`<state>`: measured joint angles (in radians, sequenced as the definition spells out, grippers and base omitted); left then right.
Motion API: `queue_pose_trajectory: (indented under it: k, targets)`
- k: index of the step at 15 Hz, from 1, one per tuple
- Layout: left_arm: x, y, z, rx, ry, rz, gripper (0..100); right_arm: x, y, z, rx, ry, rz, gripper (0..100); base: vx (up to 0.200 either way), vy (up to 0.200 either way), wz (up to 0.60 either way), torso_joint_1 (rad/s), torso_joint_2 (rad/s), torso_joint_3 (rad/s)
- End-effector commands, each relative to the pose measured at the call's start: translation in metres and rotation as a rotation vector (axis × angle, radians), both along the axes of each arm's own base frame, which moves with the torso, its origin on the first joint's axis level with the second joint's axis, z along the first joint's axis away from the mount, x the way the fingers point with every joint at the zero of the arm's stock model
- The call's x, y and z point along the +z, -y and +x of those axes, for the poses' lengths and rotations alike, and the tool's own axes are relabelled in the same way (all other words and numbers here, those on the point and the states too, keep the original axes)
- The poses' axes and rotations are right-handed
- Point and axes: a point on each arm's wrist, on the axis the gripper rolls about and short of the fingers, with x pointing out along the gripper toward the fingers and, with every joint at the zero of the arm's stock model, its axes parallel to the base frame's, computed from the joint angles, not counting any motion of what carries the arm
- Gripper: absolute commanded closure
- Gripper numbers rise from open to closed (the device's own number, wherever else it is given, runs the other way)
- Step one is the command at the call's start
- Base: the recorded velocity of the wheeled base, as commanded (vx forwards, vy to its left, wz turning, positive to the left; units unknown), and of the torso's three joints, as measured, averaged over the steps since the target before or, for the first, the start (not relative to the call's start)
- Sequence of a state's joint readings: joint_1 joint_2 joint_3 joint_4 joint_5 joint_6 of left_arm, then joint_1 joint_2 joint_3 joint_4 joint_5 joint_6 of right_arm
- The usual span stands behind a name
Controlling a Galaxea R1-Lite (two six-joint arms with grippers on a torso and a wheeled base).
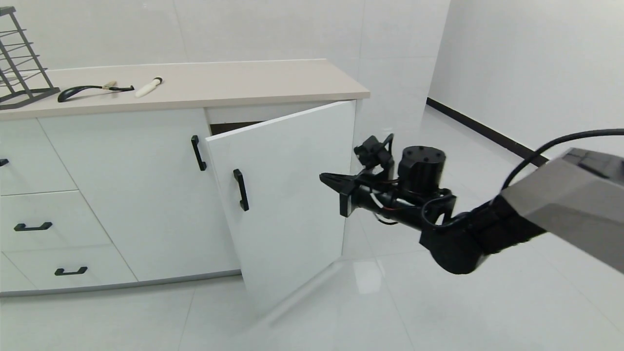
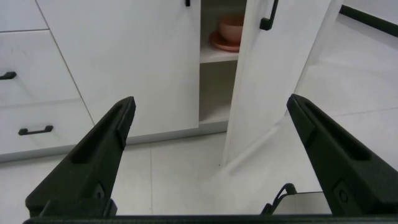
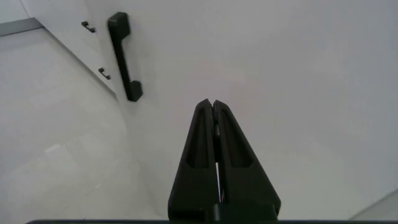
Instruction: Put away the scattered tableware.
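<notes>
White tiled walls and floor surround a white cabinet (image 1: 146,195) capped by a beige tabletop (image 1: 234,78). Toward the tabletop's left end stands a dark wire rack (image 1: 19,63). Beside it, near the front edge, lie a black ladle (image 1: 83,90) and a white-handled utensil (image 1: 147,87), close together but apart. The rightmost cabinet door (image 1: 292,195) stands ajar, its black handle (image 1: 241,190) upright. The right claw (image 1: 327,178), fingers pressed together and holding nothing, points at the door's outer face near its free edge. The left claw (image 2: 211,99), fingers spread wide and empty, faces the opening, where a pink bowl (image 2: 231,26) sits on a pink plate (image 2: 221,45) on a shelf (image 2: 214,57).
</notes>
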<state>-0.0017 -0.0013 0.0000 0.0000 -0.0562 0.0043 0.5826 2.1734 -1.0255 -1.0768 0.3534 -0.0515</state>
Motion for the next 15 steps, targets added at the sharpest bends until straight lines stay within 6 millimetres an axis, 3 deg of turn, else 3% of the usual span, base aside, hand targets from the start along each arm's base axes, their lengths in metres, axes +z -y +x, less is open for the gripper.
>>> queue_pose_trajectory:
  k: [1,2,3,5,7,9,11,14,15]
  targets:
    - [0.0,0.0,0.0,0.001,-0.001,0.0,0,0.06,0.056,-0.068,-0.026,0.077,0.049,100,0.0,0.0,0.0,0.0,0.0,0.0]
    - [0.0,0.0,0.0,0.0,-0.001,0.002,0,0.071,0.075,-0.096,-0.035,0.088,0.055,100,0.0,0.0,0.0,0.0,0.0,0.0]
    - [0.0,0.0,0.0,0.0,-0.001,0.002,0,0.082,0.112,-0.14,-0.071,0.118,0.071,100,0.0,0.0,0.0,0.0,0.0,0.0]
    - [0.0,0.0,0.0,0.0,-0.001,0.002,0,0.089,0.169,-0.193,-0.217,0.208,0.101,100,0.0,0.0,0.0,0.0,0.0,0.0]
    - [0.0,0.0,0.0,0.0,-0.001,0.002,0,0.093,0.207,-0.243,-0.397,0.317,0.123,100,0.0,0.0,0.0,0.0,0.0,0.0]
    - [0.0,0.0,0.0,0.0,-0.001,0.002,0,0.096,0.221,-0.29,-0.491,0.403,0.135,100,0.0,0.0,0.0,0.0,0.0,0.0]
    - [0.0,0.0,0.0,0.0,-0.001,0.002,0,0.087,0.224,-0.321,-0.515,0.42,0.132,100,0.0,0.0,0.0,0.0,0.0,0.0]
    - [0.0,0.0,0.0,0.0,-0.001,0.002,0,0.071,0.225,-0.337,-0.521,0.406,0.128,100,0.0,0.0,0.0,0.0,0.0,0.0]
    - [0.0,0.0,0.0,0.0,-0.001,0.002,0,0.054,0.225,-0.338,-0.55,0.382,0.114,100,0.0,0.0,0.0,0.0,0.0,0.0]
